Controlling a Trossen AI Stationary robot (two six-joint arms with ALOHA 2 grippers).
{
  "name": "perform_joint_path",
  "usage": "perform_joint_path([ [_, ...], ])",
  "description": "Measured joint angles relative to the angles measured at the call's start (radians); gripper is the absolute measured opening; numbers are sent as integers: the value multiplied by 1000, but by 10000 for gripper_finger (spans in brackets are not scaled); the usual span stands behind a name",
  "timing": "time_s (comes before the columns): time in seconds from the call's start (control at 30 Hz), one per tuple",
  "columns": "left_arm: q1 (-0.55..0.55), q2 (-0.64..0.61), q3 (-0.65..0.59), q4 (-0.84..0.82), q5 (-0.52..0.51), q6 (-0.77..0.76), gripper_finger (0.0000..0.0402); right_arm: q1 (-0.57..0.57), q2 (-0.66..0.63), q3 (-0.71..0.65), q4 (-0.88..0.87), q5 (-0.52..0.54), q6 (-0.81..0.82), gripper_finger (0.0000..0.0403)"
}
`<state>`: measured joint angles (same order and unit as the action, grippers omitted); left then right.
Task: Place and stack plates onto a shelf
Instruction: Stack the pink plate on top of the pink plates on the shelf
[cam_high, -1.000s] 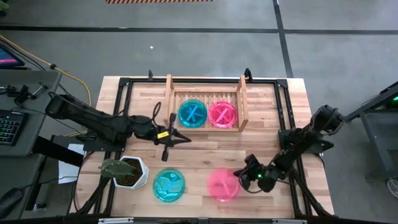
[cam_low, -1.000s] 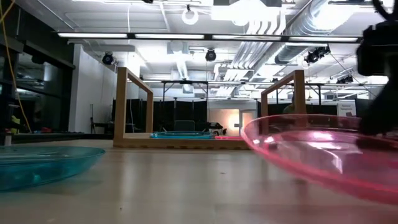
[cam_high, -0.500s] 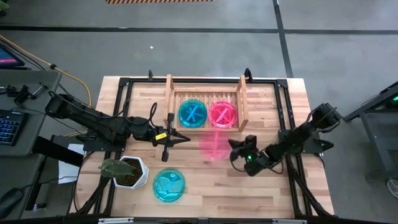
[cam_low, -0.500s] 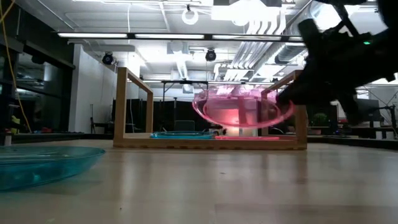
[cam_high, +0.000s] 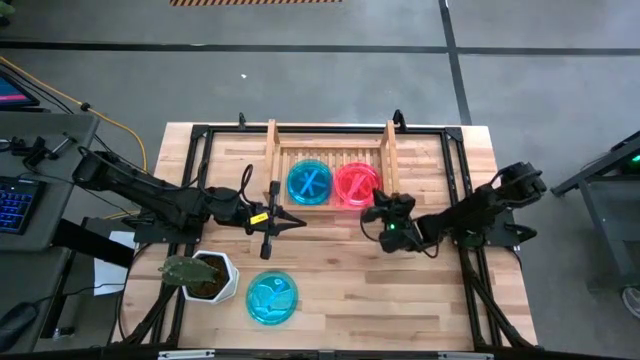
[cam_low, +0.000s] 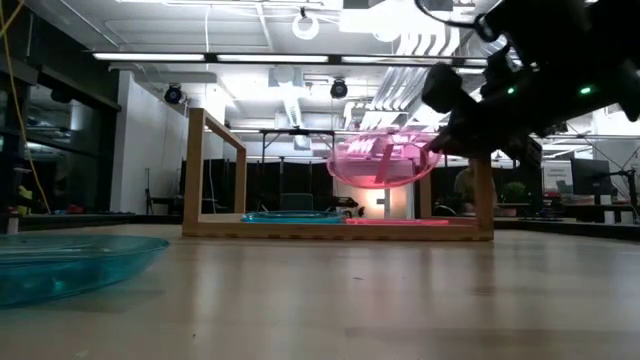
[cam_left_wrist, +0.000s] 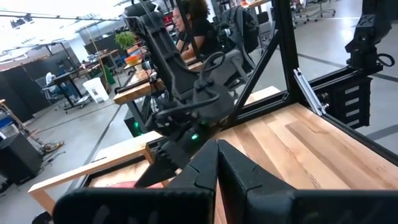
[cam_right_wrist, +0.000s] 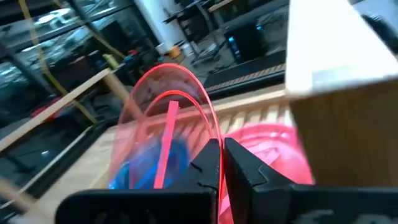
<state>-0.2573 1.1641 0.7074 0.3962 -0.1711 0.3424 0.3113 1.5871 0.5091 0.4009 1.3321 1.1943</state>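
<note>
The right gripper (cam_high: 378, 207) is clenched on a pink plate's (cam_low: 383, 160) rim, holding it raised above the pink plate (cam_high: 352, 186) lying in the shelf (cam_high: 393, 152). The left gripper (cam_high: 297, 221), closed and empty, waits just in front of the shelf, with a teal plate (cam_high: 271, 297) nearer the table edge.

Right hand (cam_high: 374, 212) raised, fingers pinched together; left hand (cam_high: 300, 221) closed, idle.

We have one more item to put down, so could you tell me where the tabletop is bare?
Bare wood lies right of the teal plate along the near edge, and left of the shelf. It is crowded before the shelf, where the right gripper holds a pink plate.
</note>
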Motion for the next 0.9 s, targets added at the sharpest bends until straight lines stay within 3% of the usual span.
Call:
perform_joint_path([
  [0.43,0,0,0,-3,0,0,0,-110,0,0,-21,-13,-140,0],
  [0.9,0,0,0,-3,0,0,0,-270,4,1,-75,21,-95,0],
])
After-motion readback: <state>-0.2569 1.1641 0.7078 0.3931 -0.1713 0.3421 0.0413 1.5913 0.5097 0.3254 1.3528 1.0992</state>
